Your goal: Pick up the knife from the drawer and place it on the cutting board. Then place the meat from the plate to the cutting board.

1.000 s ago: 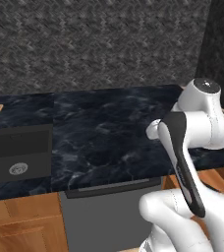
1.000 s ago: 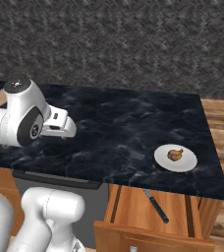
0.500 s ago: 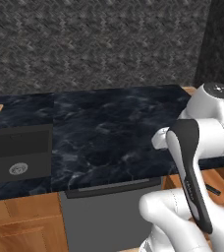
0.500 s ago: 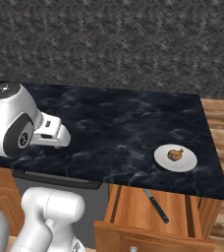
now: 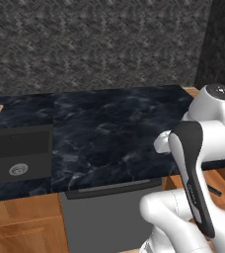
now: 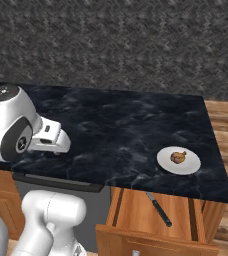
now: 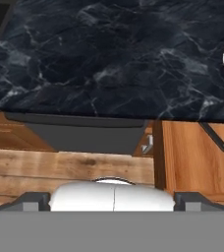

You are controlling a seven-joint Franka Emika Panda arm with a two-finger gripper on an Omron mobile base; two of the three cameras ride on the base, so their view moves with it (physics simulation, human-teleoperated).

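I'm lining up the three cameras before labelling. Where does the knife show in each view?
Left base view: knife at the far right, past the arm.
Right base view: bottom centre, lying in the open drawer.
Hand view: right edge, mid-height.
Shared landmark: the drawer under the black counter's front edge.

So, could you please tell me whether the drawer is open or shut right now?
Open. The drawer is pulled out beneath the counter edge, with the knife lying exposed inside.
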